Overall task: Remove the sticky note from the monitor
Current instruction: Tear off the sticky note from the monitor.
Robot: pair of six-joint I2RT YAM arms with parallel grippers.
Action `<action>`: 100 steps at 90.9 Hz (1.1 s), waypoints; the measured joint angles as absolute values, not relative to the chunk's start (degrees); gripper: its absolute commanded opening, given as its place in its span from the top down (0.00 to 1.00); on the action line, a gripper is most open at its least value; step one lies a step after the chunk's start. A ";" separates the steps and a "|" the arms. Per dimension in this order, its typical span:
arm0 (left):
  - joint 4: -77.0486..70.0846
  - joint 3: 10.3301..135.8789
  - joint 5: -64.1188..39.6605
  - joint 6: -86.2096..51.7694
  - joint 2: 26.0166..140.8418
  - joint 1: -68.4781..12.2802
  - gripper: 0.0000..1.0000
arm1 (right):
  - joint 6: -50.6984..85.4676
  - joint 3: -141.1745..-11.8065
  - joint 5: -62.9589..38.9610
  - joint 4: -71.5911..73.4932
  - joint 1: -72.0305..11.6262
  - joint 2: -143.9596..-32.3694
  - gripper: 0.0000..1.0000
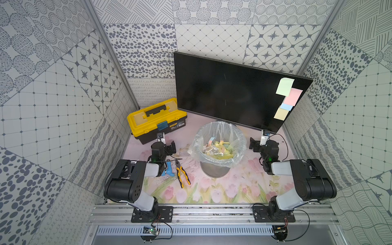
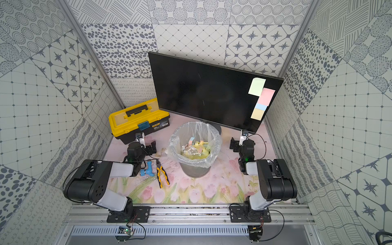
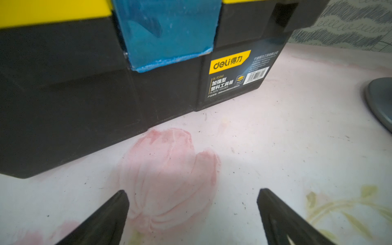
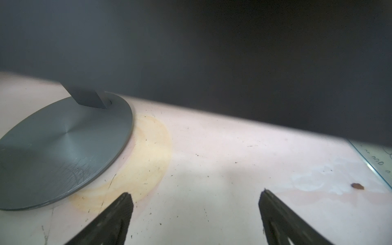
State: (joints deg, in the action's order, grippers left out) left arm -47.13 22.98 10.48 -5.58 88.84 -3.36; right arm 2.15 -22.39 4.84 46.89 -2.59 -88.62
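Note:
The monitor (image 1: 229, 91) (image 2: 203, 91) stands at the back, a large black screen turned slightly. Several sticky notes run down its right edge: a green one (image 1: 284, 86) on top, then pink (image 1: 293, 97), a small blue strip (image 1: 286, 107) and yellow (image 1: 281, 114). My left gripper (image 1: 166, 142) (image 3: 193, 197) sits low in front of the toolbox, open and empty. Just under the screen's lower right corner, my right gripper (image 1: 259, 142) (image 4: 196, 197) hovers over the mat, open and empty. The right wrist view shows only the screen's dark underside (image 4: 212, 53) and its round grey base (image 4: 59, 152); the notes are hidden there.
A yellow and black toolbox (image 1: 157, 118) (image 3: 84, 84) sits at the back left. A bin (image 1: 214, 171) with a clear liner, holding crumpled notes, stands in the middle between the arms. Yellow pliers (image 1: 182, 172) and a blue plastic part (image 1: 168, 169) lie by the left arm. Patterned walls close in on three sides.

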 measured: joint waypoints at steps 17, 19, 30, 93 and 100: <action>-44.86 22.83 10.44 -5.58 83.96 -3.36 0.01 | 3.40 -21.32 7.99 43.46 -2.59 -82.89 0.03; -44.16 22.83 10.52 -5.65 82.91 -3.36 0.01 | 3.79 -21.19 8.54 41.95 -2.57 -80.71 0.03; -39.97 23.05 10.92 -6.61 76.36 -3.36 0.01 | 7.27 -19.97 10.90 36.32 -2.52 -69.08 0.03; -5.50 49.25 7.64 -28.99 63.22 -8.34 0.01 | 29.06 -40.64 11.88 -17.23 -2.55 -32.47 0.03; -3.09 53.32 7.09 -30.52 65.95 -10.55 0.01 | 30.02 -47.31 10.48 -18.76 -2.55 -35.33 0.03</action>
